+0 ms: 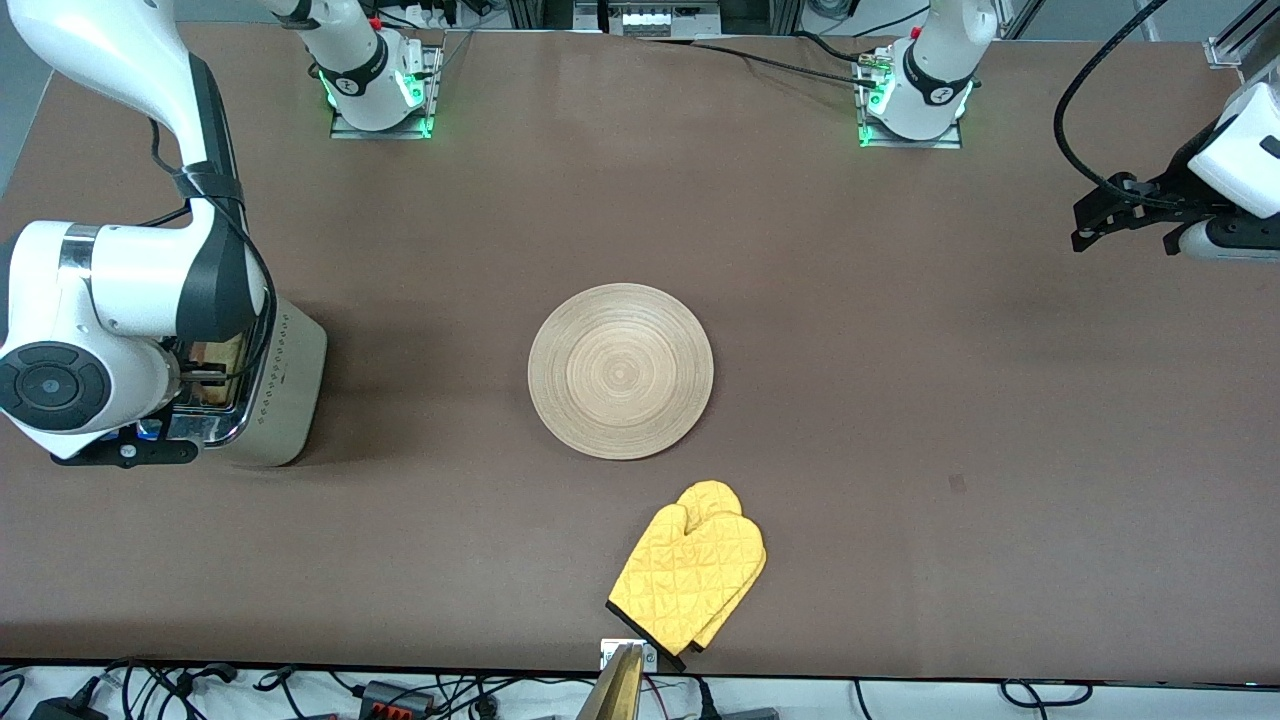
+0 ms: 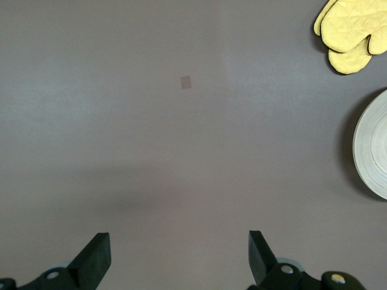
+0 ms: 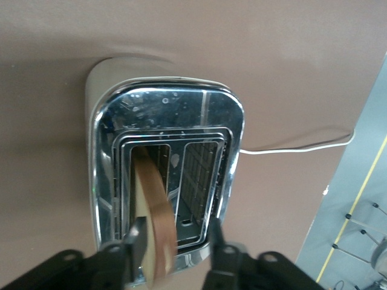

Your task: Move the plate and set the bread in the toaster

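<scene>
While the right gripper [image 3: 175, 244], fingers spread, hovers over bread [image 3: 154, 208] in the toaster [image 3: 166, 121], the left gripper [image 2: 179, 254] waits released.

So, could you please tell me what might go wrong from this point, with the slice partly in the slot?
1. The bread leans in its toaster slot, so pushed down it may catch on the chrome rim.
2. The right gripper is directly over the toaster with fingers open around the slice; released now, the slice may tip rather than drop in.
3. The left gripper waits open over bare table, apart from the plate, so it poses little risk.
</scene>
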`<control>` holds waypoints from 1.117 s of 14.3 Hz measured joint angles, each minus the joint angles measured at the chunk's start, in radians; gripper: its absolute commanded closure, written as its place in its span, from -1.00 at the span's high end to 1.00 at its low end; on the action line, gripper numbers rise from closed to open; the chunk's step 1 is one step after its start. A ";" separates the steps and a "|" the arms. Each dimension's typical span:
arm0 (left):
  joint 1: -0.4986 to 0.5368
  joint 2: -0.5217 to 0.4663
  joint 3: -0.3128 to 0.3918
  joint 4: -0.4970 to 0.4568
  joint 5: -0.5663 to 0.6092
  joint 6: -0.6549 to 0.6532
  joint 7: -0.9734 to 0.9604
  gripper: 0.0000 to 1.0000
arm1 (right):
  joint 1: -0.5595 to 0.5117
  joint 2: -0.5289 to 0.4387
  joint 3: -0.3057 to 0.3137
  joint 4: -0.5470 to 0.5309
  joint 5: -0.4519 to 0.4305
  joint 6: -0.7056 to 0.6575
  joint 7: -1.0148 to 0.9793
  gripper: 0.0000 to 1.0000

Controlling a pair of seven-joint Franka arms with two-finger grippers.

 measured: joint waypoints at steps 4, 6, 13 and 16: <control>0.001 0.000 0.000 0.000 0.000 0.000 0.000 1.00 | 0.003 -0.022 0.000 0.023 0.104 -0.041 0.000 1.00; 0.001 0.000 0.000 0.000 0.000 0.000 0.000 1.00 | -0.002 -0.052 -0.003 0.030 0.177 -0.046 0.000 1.00; 0.001 0.000 0.000 0.000 0.000 0.000 0.000 1.00 | -0.011 -0.185 -0.006 0.037 0.326 -0.065 -0.007 1.00; 0.001 0.000 0.000 0.000 0.000 0.000 0.000 1.00 | -0.021 -0.195 -0.011 0.036 0.357 -0.073 -0.007 1.00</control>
